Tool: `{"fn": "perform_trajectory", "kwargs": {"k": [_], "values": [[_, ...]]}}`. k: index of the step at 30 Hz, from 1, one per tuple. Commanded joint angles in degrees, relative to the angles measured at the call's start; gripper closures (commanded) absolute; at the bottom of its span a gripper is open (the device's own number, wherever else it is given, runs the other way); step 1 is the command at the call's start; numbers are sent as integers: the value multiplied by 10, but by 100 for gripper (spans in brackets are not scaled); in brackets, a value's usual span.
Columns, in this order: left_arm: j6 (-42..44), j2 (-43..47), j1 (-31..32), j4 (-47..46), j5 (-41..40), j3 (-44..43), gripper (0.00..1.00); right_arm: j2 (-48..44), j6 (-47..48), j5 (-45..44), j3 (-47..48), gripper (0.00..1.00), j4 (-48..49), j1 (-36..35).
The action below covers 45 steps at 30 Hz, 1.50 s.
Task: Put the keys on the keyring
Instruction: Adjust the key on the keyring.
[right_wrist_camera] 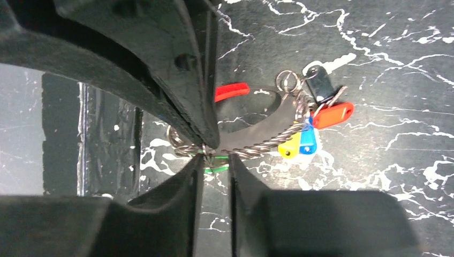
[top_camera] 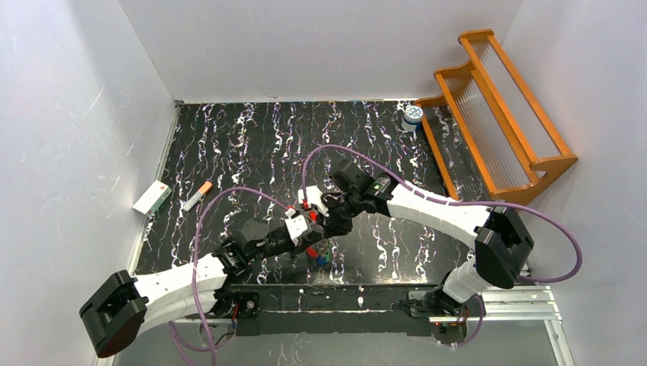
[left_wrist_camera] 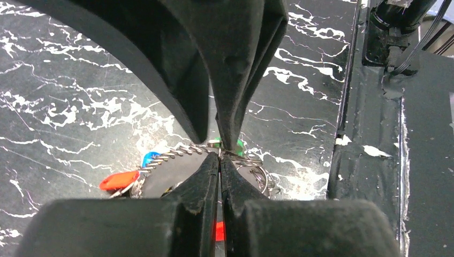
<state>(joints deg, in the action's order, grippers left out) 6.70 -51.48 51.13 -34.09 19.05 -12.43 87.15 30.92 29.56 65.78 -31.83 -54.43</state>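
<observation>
Several keys point(right_wrist_camera: 306, 140) hang on the keyring point(right_wrist_camera: 257, 145), clamped in the left jaws; right jaws stand barely parted at the seemingly unthreaded green key point(left_wrist_camera: 234, 143).

Twisted shiny metal keyring point(right_wrist_camera: 262, 143) — glossy plastic-headed keys point(right_wrist_camera: 333, 114).

the left arm point(top_camera: 179, 284) and right arm point(top_camera: 439, 210) are smooth white shell links joined by chunky black joint housings. a purple cable point(top_camera: 200, 229) arcs loose along each. the left wrist carries a white block point(top_camera: 296, 226) with red parts; the right wrist shows a small green light point(top_camera: 377, 185). the left gripper point(left_wrist_camera: 219, 156) and right gripper point(right_wrist_camera: 215, 159) have matte black, wedge-shaped fingers.
</observation>
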Motion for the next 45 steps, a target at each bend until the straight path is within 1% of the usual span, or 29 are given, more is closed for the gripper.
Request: {"fn": "perform_trajectory", "kwargs": {"k": [1, 3, 5, 8, 10, 16, 21, 25, 32, 37, 45], "values": [[-38, 28, 1, -49, -27, 26, 100, -34, -35, -4, -25, 63, 70, 20], [-56, 42, 1, -59, -50, 36, 100, -62, -58, 29, -56, 55, 109, 46], [-63, 54, 1, -78, -60, 47, 100, -89, -80, 85, -83, 48, 156, 80], [-91, 68, 1, -111, -73, 67, 100, -125, -105, 148, -124, 42, 218, 114], [-101, 74, 1, -139, -73, 79, 100, -145, -122, 178, -150, 41, 258, 127], [-110, 77, 1, -217, -59, 103, 100, -165, -171, 257, -195, 41, 370, 137], [-108, 76, 2, -253, -37, 110, 100, -151, -214, 296, -212, 46, 438, 137], [-113, 74, 1, -273, -27, 115, 100, -134, -220, 304, -217, 50, 463, 137], [-118, 71, 1, -281, -26, 114, 100, -100, -252, 327, -222, 52, 519, 137], [-118, 68, 1, -283, -27, 113, 100, -77, -258, 336, -225, 55, 535, 136], [-119, 60, 2, -284, -27, 108, 100, -57, -269, 356, -241, 56, 567, 132]]}}
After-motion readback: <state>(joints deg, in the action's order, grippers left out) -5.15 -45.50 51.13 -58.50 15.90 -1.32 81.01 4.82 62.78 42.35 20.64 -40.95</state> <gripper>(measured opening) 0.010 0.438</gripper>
